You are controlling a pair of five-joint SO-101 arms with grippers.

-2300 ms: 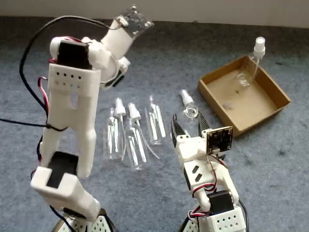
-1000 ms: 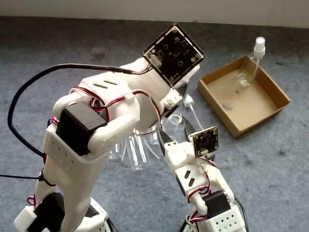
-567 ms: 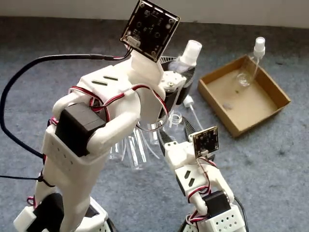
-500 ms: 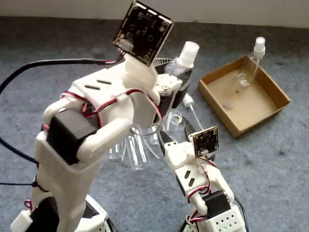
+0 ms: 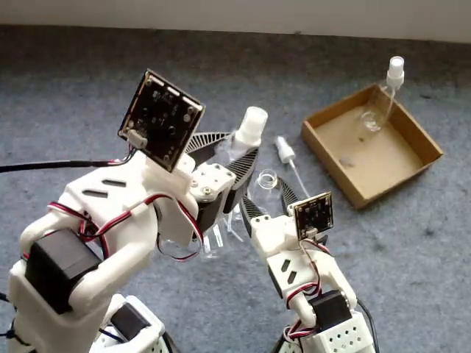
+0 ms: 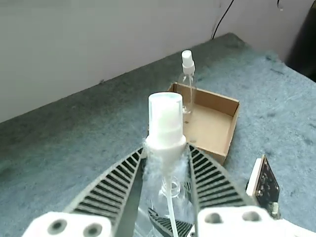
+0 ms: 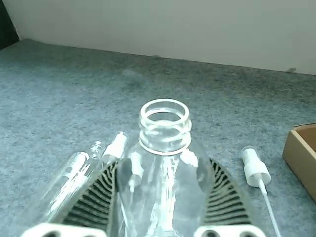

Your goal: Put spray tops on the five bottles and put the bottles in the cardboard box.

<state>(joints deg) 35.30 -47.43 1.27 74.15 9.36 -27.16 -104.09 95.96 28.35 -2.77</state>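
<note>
My left gripper point(image 5: 234, 147) is shut on a loose white spray top point(image 5: 250, 125) with its tube, held upright above the carpet; the same spray top point(image 6: 165, 123) rises between the ribbed fingers point(image 6: 118, 182). Just beside it my right gripper point(image 5: 268, 193) is shut on an uncapped bottle point(image 5: 266, 179), whose open neck point(image 7: 164, 123) points up. A loose spray top point(image 5: 285, 152) with its tube lies between the arms and the cardboard box point(image 5: 412, 173). One capped bottle point(image 5: 395, 72) leans in the box's far corner.
Clear bottles point(image 5: 213, 235) lie on the grey carpet under the left arm, and two bottles point(image 7: 74, 173) show beside the right gripper. The box point(image 6: 232, 123) sits at the right, with open carpet around it. A wall bounds the far side.
The left arm swung in from the far left, lifted a spray top, then brought it nearer the right gripper. The right gripper shut on the open bottle, then moved a little to the left and is still now.
</note>
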